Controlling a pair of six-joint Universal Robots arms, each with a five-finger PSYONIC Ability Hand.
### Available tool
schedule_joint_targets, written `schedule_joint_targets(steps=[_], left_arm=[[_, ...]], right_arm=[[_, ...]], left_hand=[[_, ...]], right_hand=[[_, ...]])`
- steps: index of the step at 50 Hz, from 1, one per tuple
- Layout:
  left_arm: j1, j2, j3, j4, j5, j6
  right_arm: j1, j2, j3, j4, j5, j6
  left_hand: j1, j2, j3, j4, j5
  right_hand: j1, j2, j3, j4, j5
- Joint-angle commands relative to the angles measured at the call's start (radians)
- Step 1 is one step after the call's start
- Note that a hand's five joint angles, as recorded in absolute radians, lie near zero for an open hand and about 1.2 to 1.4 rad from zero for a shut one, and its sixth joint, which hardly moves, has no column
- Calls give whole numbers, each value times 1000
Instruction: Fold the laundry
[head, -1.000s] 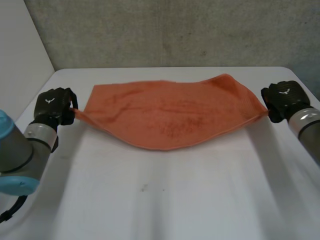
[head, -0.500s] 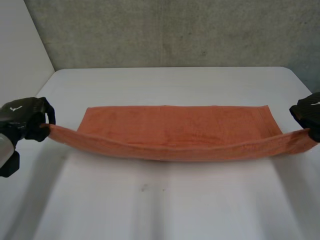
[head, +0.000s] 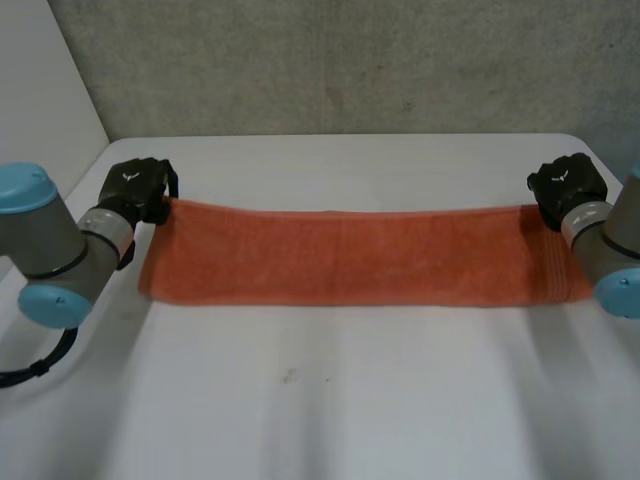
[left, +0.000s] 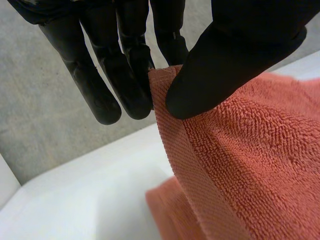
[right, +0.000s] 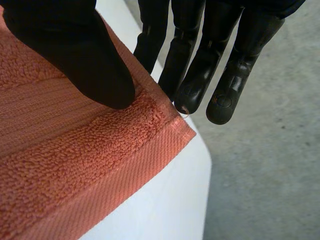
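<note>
An orange towel (head: 360, 255) lies folded into a long band across the white table (head: 330, 400). My left hand (head: 135, 190) pinches the towel's far left corner. In the left wrist view the thumb (left: 225, 65) presses the orange towel (left: 240, 165) corner against the fingers (left: 125, 75). My right hand (head: 568, 188) holds the far right corner. In the right wrist view the thumb (right: 75, 55) lies on top of the towel (right: 70, 165), with the fingers (right: 195, 75) behind the corner.
A grey concrete wall (head: 350, 60) stands behind the table's far edge. The table's right edge runs close beside the right hand, with grey floor (right: 270, 190) beyond it. Bare tabletop stretches in front of the towel.
Both hands have carried the towel's corners away from me to the far side, after first drawing them toward me. The towel went from spread and lifted to a flat folded band.
</note>
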Motion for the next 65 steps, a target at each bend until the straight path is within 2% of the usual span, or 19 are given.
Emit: schedule_joint_targets(steps=[1,9,10,11,12,13,15,19,21,27,29,32,37,40,46,48,53,62,65], left_arm=[[-4,-119,148,15,-27,2],[-19,-164,197,51,-48,0],[-19,-164,197,52,-47,0],[-31,-159,186,84,-44,0],[-43,-153,171,114,-43,0],[-44,-153,171,115,-43,0],[-70,-124,128,171,-32,-1],[-82,-66,73,211,-17,0],[-83,-37,44,223,-12,0],[-94,124,-85,234,-17,2],[-94,169,-128,234,-20,2],[-91,272,-223,234,-23,0],[-91,448,-435,237,-21,0],[-91,489,-479,237,-28,0],[-93,594,-622,225,-29,-6],[-93,603,-647,225,-31,-6],[-93,598,-687,231,-72,-11],[-93,586,-688,236,-130,-12],[-91,575,-688,236,-130,-12]], right_arm=[[20,112,-111,-106,65,-11],[29,179,-194,-109,82,-8],[35,183,-199,-109,87,-2],[35,183,-199,-109,87,-2],[49,181,-199,-109,91,1],[62,170,-193,-111,105,7],[70,152,-183,-115,120,22],[70,69,-139,-120,140,105],[64,-45,-66,-122,136,224],[63,-201,45,-112,110,389],[50,-283,111,-99,65,446],[32,-316,151,-82,31,451],[-66,-403,258,68,-114,455],[-103,-414,294,145,-162,451],[-177,-414,347,179,-205,438],[-207,-399,376,178,-240,396],[-218,-319,403,155,-289,296],[-220,-212,404,79,-297,168],[-220,-178,392,44,-291,165]], left_hand=[[213,178,179,178,186],[213,178,179,178,186],[213,178,179,178,186],[-8,-43,-42,-42,-34],[-815,-850,-849,-849,-842],[-823,-858,-857,-858,-850],[-1009,-1044,-1043,-1043,-1036],[-1009,-1044,-1043,-1043,-1036],[-1009,-1044,-1043,-1043,-1036],[-1009,-1044,-1043,-1043,-1036],[-1009,-1044,-1043,-1043,-1036],[-1009,-1044,-1043,-1043,-1036],[-1009,-1044,-1043,-1043,-1036],[-1009,-1044,-1043,-1043,-1036],[-1009,-1044,-1043,-1043,-1036],[-1009,-1044,-1043,-1043,-1036],[-1009,-1044,-1043,-1043,-1036],[-1009,-1044,-1043,-1043,-1036],[-1009,-1044,-1043,-1043,-1036]], right_hand=[[408,216,208,205,230],[404,211,203,200,226],[-541,-734,-742,-744,-719],[-550,-743,-751,-754,-729],[-813,-1006,-1014,-1017,-991],[-813,-1006,-1014,-1017,-991],[-813,-1006,-1014,-1017,-991],[-813,-1006,-1014,-1017,-991],[-813,-1006,-1014,-1017,-991],[-813,-1006,-1014,-1017,-991],[-813,-1006,-1014,-1017,-991],[-813,-1006,-1014,-1017,-991],[-813,-1006,-1014,-1017,-991],[-813,-1006,-1014,-1017,-991],[-727,-919,-927,-930,-905],[-543,-735,-743,-746,-721],[-407,-600,-608,-610,-585],[-357,-549,-558,-560,-535],[-222,-414,-422,-425,-400]])
